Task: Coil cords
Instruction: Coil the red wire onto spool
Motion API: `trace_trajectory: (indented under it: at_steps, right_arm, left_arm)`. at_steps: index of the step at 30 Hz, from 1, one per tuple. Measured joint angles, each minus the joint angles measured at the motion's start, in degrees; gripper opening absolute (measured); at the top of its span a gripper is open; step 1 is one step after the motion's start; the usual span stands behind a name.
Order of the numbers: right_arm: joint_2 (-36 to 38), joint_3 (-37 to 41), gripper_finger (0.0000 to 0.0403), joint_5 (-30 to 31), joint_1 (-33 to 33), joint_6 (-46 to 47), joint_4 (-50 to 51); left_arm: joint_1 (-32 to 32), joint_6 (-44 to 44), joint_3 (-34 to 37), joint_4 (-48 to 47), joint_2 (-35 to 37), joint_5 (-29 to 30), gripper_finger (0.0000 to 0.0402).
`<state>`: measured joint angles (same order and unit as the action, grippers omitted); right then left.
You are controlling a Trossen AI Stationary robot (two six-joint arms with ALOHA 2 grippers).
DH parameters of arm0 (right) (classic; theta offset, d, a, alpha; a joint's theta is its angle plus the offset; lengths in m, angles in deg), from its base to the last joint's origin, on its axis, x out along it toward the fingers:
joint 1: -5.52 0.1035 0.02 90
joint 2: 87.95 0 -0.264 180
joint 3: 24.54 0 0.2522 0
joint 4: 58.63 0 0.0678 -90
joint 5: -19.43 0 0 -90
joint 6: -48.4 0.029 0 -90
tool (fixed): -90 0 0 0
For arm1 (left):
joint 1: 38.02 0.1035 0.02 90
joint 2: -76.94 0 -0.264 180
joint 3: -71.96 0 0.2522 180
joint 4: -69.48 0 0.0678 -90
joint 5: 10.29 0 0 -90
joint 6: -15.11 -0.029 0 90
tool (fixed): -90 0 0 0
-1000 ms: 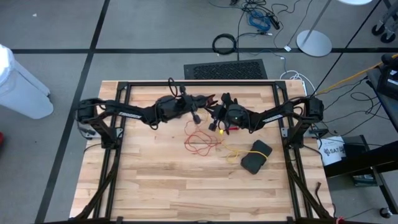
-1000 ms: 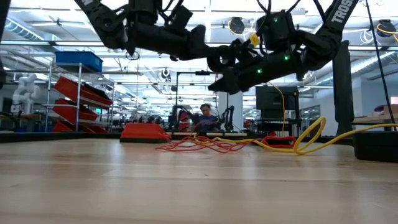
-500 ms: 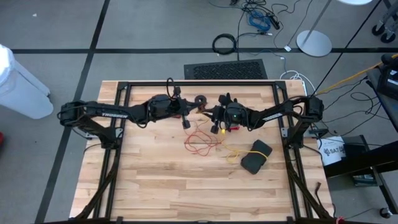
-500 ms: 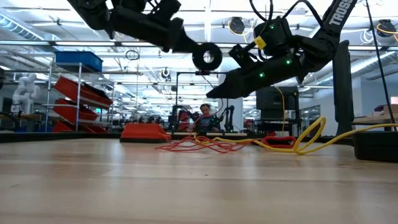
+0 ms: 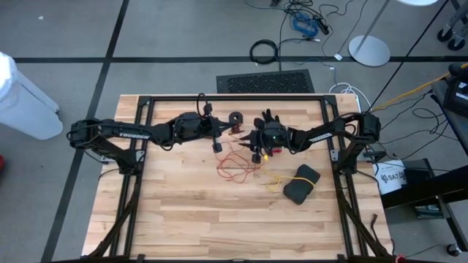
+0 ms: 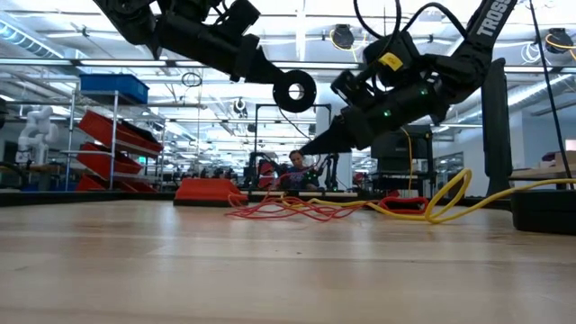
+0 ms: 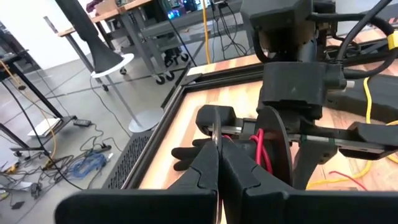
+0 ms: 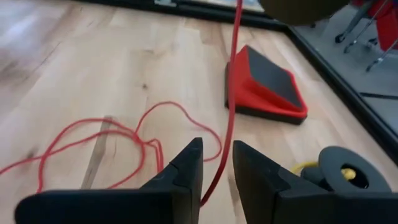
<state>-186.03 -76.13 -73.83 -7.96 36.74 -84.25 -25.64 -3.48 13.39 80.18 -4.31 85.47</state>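
The red-orange cord [image 5: 234, 166] lies in loose loops on the table, and a strand [image 8: 231, 93] rises to its black reel [image 6: 294, 90], which hangs in the air. My left gripper [image 7: 217, 163] is shut on that reel. My right gripper [image 8: 217, 163] is open just right of the reel, tipped down, with the rising strand running through the gap between its fingers; whether it touches them I cannot tell. The yellow cord [image 5: 274, 179] lies on the table to the right, its reel [image 8: 342, 168] under my right arm. My left gripper pinches one thin side disc of the reel at its rim [image 7: 214, 138] between its two fingers. The fingers come nearly level from the table's left. The reel is lifted clear of the table and stands on edge, with red cord wound on its core [image 7: 260, 149].
A red-and-black wedge [image 8: 267, 84] sits on the table beside the yellow cord's reel. A black object [image 5: 301, 183] lies toward the right near side. A black frame [image 5: 219, 97] borders the table. The near half of the tabletop [image 5: 219, 226] is bare wood.
My left gripper has drawn back toward the table's left, carrying the reel away from my right gripper, where both stood close together a second ago. My right gripper has tipped further down and moved lower. The cords on the table have not moved.
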Motion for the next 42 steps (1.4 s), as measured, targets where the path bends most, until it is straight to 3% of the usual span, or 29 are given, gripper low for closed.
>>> trace_trajectory:
  at_steps: [35, 42]
  right_arm:
    - [0.02, 0.00, 0.0074, -1.40, 0.09, 0.71, 8.26]
    - [0.02, 0.00, 0.0026, -0.68, 0.09, 1.07, 8.79]
  left_arm:
    - [0.02, -1.40, 0.02, -6.33, -0.04, 0.42, 0.0000]
    - [0.02, -1.68, 0.02, -8.65, -0.04, -2.67, 0.0000]
